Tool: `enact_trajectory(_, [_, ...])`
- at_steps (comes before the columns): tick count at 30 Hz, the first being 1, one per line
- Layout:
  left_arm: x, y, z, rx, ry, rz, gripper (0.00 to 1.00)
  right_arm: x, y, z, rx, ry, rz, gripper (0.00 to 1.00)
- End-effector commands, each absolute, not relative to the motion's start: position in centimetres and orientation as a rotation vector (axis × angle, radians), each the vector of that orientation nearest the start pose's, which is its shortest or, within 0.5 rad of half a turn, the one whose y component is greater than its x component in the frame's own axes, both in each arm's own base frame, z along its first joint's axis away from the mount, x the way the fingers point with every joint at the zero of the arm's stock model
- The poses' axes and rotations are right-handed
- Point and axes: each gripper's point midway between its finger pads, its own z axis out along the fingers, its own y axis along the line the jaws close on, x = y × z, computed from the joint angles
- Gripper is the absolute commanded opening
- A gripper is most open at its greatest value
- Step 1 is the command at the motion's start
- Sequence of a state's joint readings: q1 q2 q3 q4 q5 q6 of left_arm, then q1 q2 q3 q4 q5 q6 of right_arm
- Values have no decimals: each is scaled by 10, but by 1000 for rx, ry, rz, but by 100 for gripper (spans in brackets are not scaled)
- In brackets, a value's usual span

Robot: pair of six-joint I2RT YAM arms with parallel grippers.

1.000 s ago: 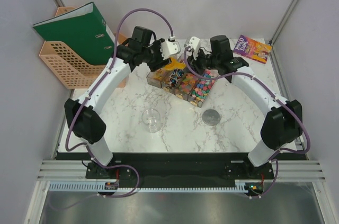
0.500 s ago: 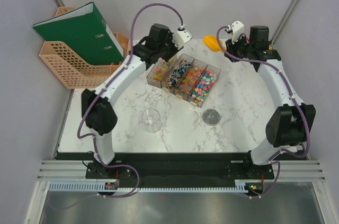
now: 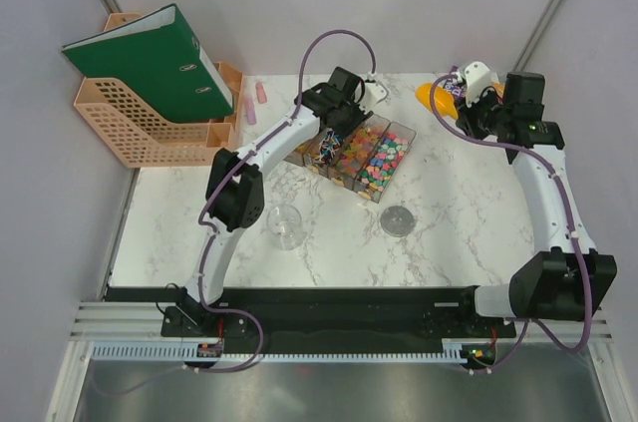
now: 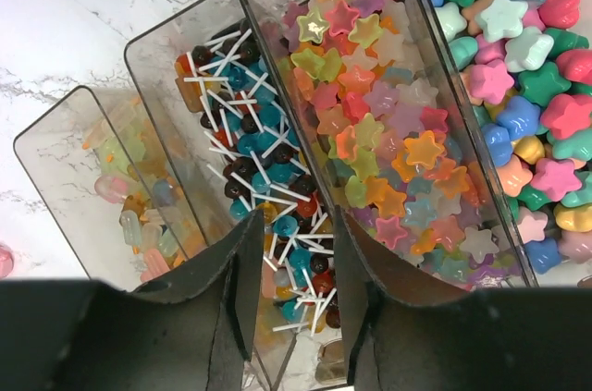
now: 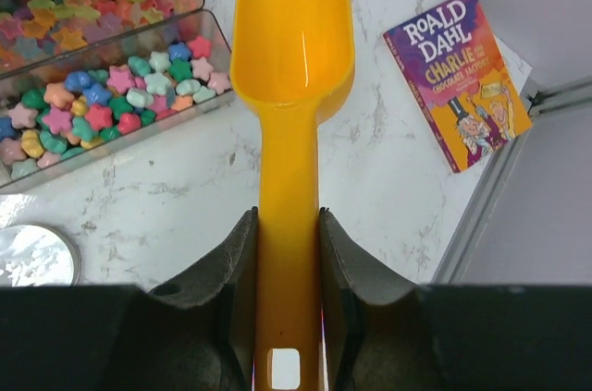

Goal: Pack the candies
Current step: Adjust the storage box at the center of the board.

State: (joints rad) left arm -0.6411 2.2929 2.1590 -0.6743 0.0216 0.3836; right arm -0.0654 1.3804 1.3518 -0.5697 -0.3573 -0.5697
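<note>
Both arms outstretched: left fingers (image 4: 231, 303) above candies (image 4: 375, 137), right fingers (image 5: 233, 303) around scoop (image 5: 291, 86).

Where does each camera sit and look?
Top external: high behind, looking down at the marble table; left arm and right arm both show.
Left wrist: on the left arm, looking down past the left gripper into the candy boxes.
Right wrist: on the right arm, looking along the orange scoop in the right gripper.
Shared: both wrist views show star candies.
</note>
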Motion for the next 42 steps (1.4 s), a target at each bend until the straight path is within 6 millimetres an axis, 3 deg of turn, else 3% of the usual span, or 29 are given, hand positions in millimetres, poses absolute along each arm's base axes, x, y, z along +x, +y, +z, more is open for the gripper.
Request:
enact_trajectory(1, [482, -358, 139, 1134, 2060, -162, 43, 385, 11, 256, -795, 1996, 4, 0])
enact_trajectory(5, [488, -353, 128, 1135, 2072, -102, 46, 375, 14, 248, -894, 2006, 36, 0])
enact_trajectory(14, [490, -347, 97, 1154, 2123, -74, 48, 384, 16, 256, -889, 2016, 62, 0])
enact_trajectory(20, [491, -347, 82, 1167, 2144, -80, 48, 378, 19, 253, -927, 2028, 91, 0])
enact_trajectory(23, [489, -346, 77, 1184, 2150, -93, 39, 376, 19, 253, -951, 2029, 88, 0])
enact_trajectory(24, [488, -345, 76, 1191, 2154, -97, 30, 374, 19, 251, -964, 2034, 89, 0])
enact_trajectory(29, [486, -344, 74, 1294, 2107, -108, 9, 375, 14, 250, -1001, 2040, 54, 0])
enact_trajectory(33, [489, -341, 71, 1413, 2035, -72, 3, 376, 14, 248, -1008, 2046, 55, 0])
enact_trajectory(37, [489, -341, 72, 1585, 1909, -48, 2, 379, 13, 250, -1001, 2047, 55, 0])
enact_trajectory(42, [476, -344, 78, 1745, 1771, -99, 2, 379, 13, 249, -1021, 2047, 52, 0])
